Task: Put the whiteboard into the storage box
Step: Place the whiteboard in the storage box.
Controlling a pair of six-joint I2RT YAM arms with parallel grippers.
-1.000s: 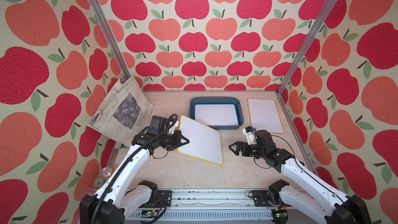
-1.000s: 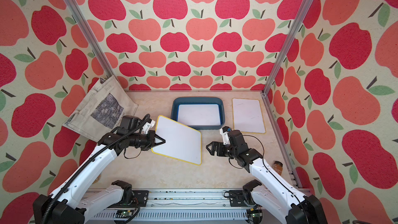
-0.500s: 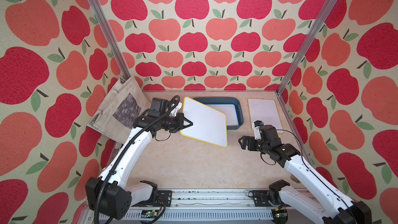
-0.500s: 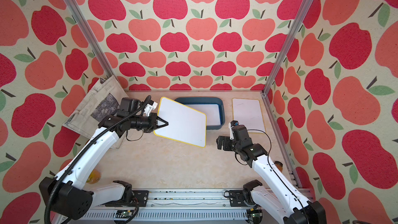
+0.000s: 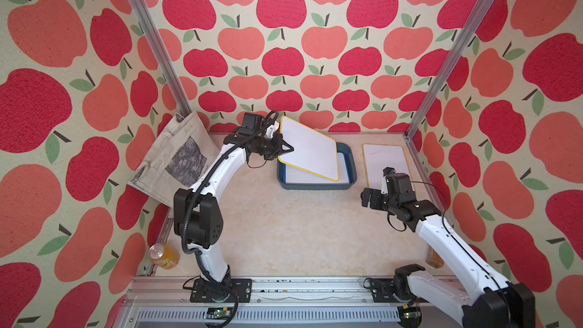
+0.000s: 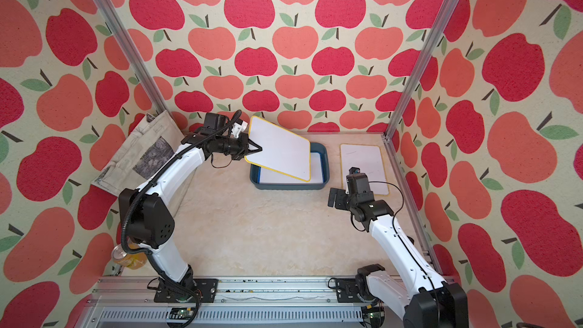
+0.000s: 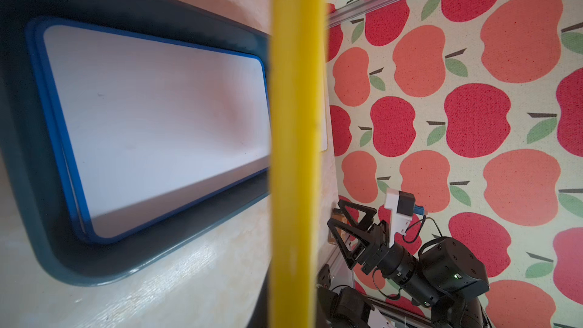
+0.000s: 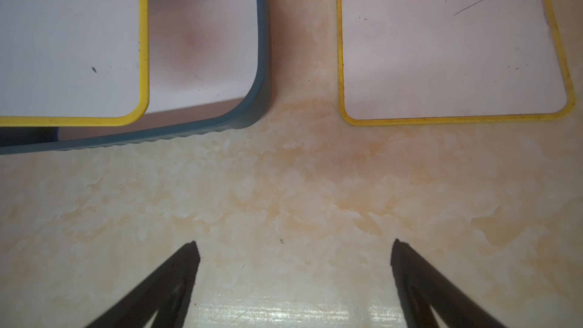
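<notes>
Above the storage box (image 5: 315,186), toward the back of the table (image 5: 284,231), the yellow-framed whiteboard (image 5: 310,149) hung tilted, its lower edge over the box's near side. The left gripper (image 5: 287,149) was clamped on the board's edge. Whether the board touched the rim was hard to tell. A blue-framed board (image 7: 157,115) lay flat inside the box. The right gripper (image 8: 293,247), jaws spread and empty, hovered over bare table near a second yellow-framed board (image 8: 448,42) lying beside the box.
</notes>
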